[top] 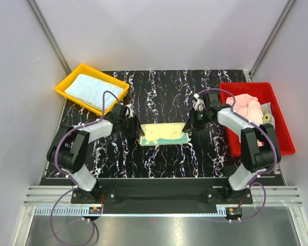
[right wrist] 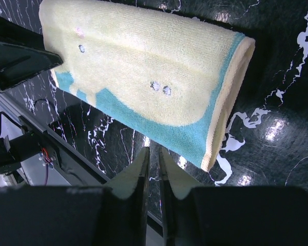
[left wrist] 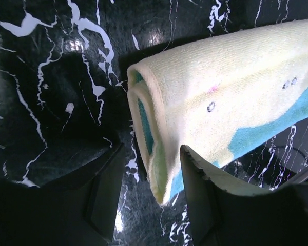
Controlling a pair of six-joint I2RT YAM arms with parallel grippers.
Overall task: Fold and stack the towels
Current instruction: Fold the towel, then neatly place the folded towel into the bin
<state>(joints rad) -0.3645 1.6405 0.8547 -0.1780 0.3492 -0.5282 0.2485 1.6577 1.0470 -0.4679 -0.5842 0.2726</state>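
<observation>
A pink towel (top: pixel 249 107) in the red tray (top: pixel 246 84) is partly hidden by the right arm; a light blue towel (top: pixel 92 89) is laid in the yellow tray (top: pixel 69 77). The folded teal-patched towel (top: pixel 164 134) is laid mid-tabletop between the left hand (top: pixel 135 128) and the barely parted right hand (top: pixel 187 126), both released.

In the left wrist view the yellow towel (left wrist: pixel 220 87) runs off the right edge, and one finger (left wrist: pixel 203 200) of the left gripper (left wrist: pixel 151 169) covers a bit of it. From above, the right arm (top: pixel 235 122) hides part of the red tray (top: pixel 283 134). A small pale thing (top: pixel 267 117) beside the pink towels (top: pixel 246 106) is too small to tell.
</observation>
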